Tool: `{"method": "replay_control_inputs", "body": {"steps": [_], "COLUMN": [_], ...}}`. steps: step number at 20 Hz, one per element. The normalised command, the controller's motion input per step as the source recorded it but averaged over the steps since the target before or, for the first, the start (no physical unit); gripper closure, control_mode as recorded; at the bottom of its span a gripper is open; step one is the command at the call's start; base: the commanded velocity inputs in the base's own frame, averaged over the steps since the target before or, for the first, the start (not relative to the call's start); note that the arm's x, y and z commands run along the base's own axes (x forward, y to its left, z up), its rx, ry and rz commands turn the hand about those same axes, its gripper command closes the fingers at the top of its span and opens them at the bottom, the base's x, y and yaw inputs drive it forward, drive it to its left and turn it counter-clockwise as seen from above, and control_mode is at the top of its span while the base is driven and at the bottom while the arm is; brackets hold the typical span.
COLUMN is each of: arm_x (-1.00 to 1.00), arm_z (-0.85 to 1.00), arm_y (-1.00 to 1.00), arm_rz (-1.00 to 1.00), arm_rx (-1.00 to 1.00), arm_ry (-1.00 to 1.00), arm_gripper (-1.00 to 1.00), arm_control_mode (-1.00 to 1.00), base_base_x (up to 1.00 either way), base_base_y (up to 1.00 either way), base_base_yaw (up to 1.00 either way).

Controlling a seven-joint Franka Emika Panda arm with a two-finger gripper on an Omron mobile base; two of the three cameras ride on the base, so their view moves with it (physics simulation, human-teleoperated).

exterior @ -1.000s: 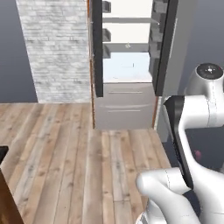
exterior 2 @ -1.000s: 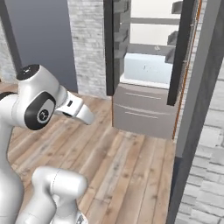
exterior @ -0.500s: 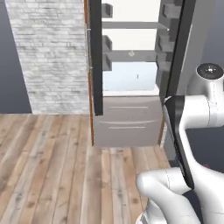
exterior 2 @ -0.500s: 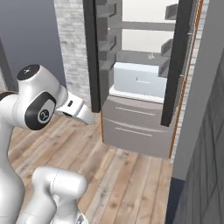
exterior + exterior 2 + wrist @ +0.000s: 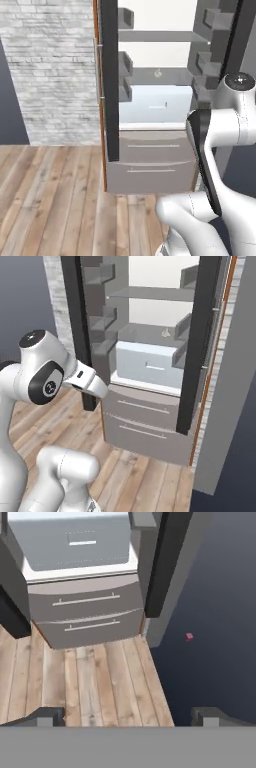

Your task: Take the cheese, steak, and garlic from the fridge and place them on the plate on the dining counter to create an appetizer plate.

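The fridge (image 5: 150, 165) stands open ahead, its dark doors lined with bins swung to both sides. On the grey see-through shelf above the pale blue box (image 5: 156, 105) sits a tiny pale bulb, the garlic (image 5: 158, 73), which the right base view also catches as the garlic (image 5: 165, 332). My gripper (image 5: 129, 717) is open and empty, and looks down at the wood floor in front of the fridge's grey drawers (image 5: 85, 607). It is well short of the shelves. Cheese, steak, plate and dining counter are out of view.
The left fridge door (image 5: 109, 80) and the right fridge door (image 5: 197, 341) flank the opening. A brick wall (image 5: 50, 70) lies to the left. A dark panel (image 5: 215, 612) with a small red speck (image 5: 189, 636) lies right of the drawers. Wood floor (image 5: 50, 200) stretches in front.
The whole picture has shifted: the base has driven closer to the fridge, which now looms larger. The arm keeps the same pose and the gripper stays open.
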Motion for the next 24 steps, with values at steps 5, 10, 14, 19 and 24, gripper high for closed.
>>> {"method": "replay_control_inputs", "body": {"steps": [5, 10, 14, 19, 24], "arm_x": [0.0, 0.0, 0.0, 0.84, 1.0], "arm_z": [0.0, 0.0, 0.0, 0.0, -0.03], "arm_y": [0.0, 0.0, 0.0, -0.25, -0.33], "arm_rz": [0.0, 0.0, 0.0, 0.05, 0.04], "arm_rx": [0.0, 0.0, 0.0, 0.0, -0.02], "arm_ry": [0.0, 0.0, 0.0, 0.0, 0.0], "arm_gripper": [-1.0, -1.0, -1.0, -1.0, -1.0], "arm_control_mode": [1.0, 1.0, 1.0, -1.0, -1.0], "base_base_x": [1.0, 1.0, 0.83, 0.0, 0.0], "base_base_y": [-0.23, -0.23, -0.16, 0.0, 0.0], "base_base_yaw": [0.05, 0.05, 0.06, 0.0, 0.0]}}
